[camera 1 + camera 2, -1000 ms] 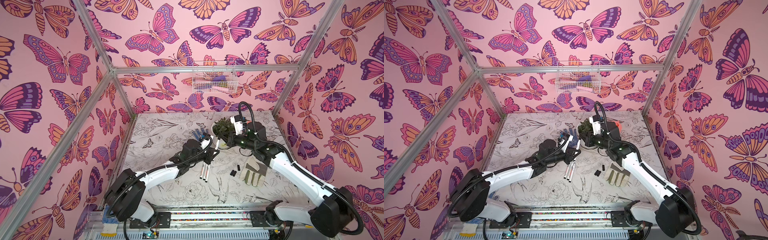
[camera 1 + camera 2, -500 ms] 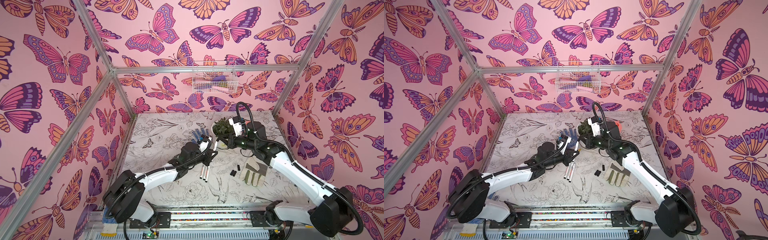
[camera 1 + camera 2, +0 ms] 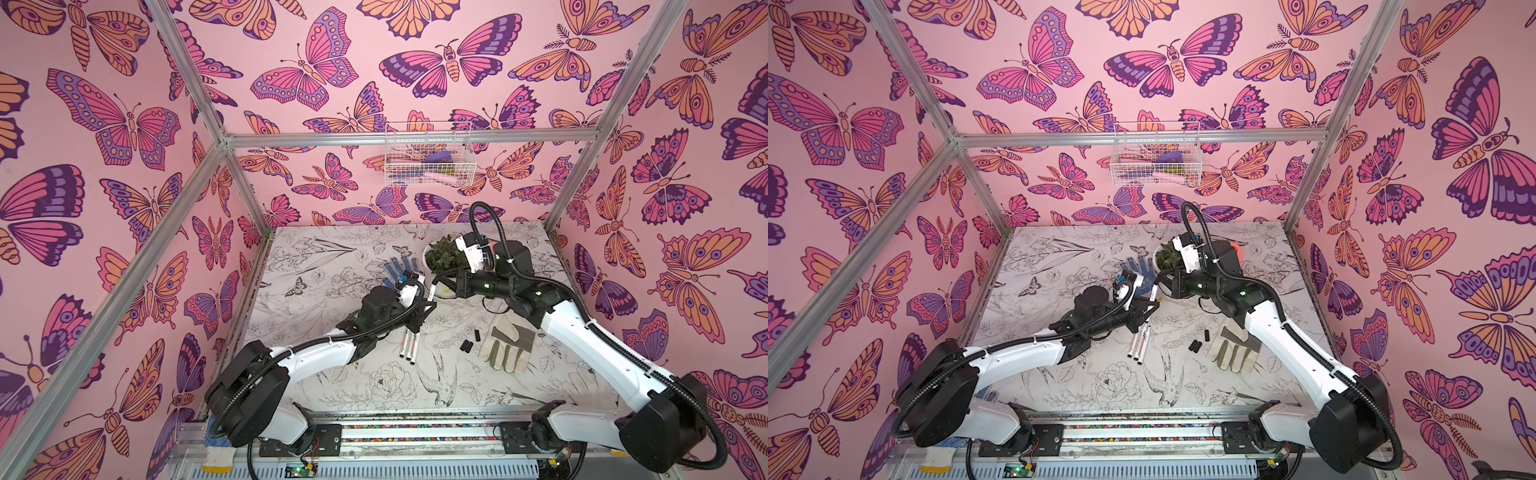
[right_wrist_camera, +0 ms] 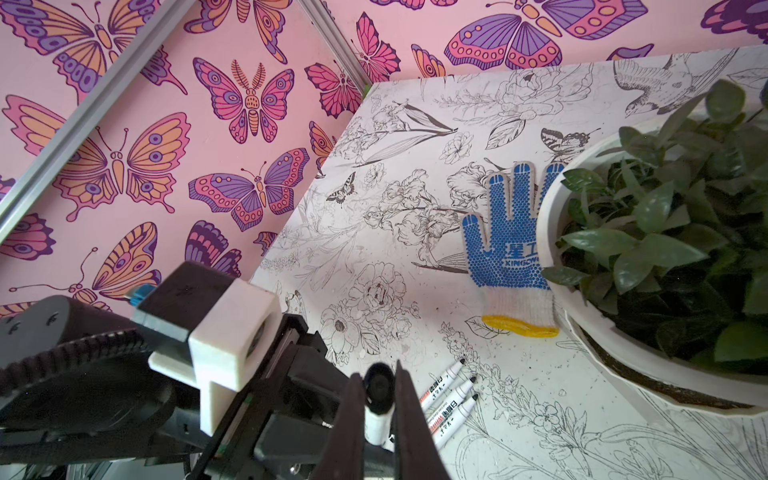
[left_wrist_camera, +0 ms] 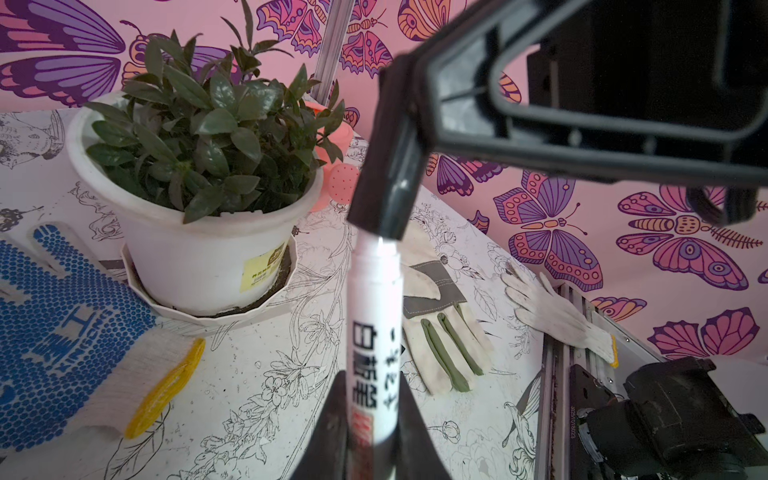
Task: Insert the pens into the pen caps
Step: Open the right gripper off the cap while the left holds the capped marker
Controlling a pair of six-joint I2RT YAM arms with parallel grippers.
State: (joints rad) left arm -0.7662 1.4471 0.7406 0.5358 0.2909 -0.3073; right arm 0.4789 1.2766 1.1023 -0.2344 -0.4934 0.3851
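Observation:
My left gripper (image 5: pixel 371 378) is shut on a white pen (image 5: pixel 374 324) that points up and away from it. The pen's tip is hidden inside a black pen cap (image 5: pixel 390 199), and my right gripper (image 4: pixel 378 372) is shut on that pen cap (image 4: pixel 379 388). In both top views the two grippers meet mid-table, left gripper (image 3: pixel 427 306) below right gripper (image 3: pixel 441 283), with the pen (image 3: pixel 1153 291) between them. Three more uncapped pens (image 3: pixel 409 347) lie side by side on the table (image 3: pixel 332 257). Three loose pen caps (image 3: pixel 469 343) lie to their right.
A potted plant (image 3: pixel 444 257) in a white pot stands just behind the grippers. A blue-dotted glove (image 3: pixel 397 268) lies to its left, a beige work glove (image 3: pixel 505 343) beside the loose caps, and a white glove (image 3: pixel 590 386) at the front right. A wire basket (image 3: pixel 428 153) hangs on the back wall.
Almost nothing differs. The right wrist has shifted slightly, and both grippers stay shut with the cap at the pen's tip.

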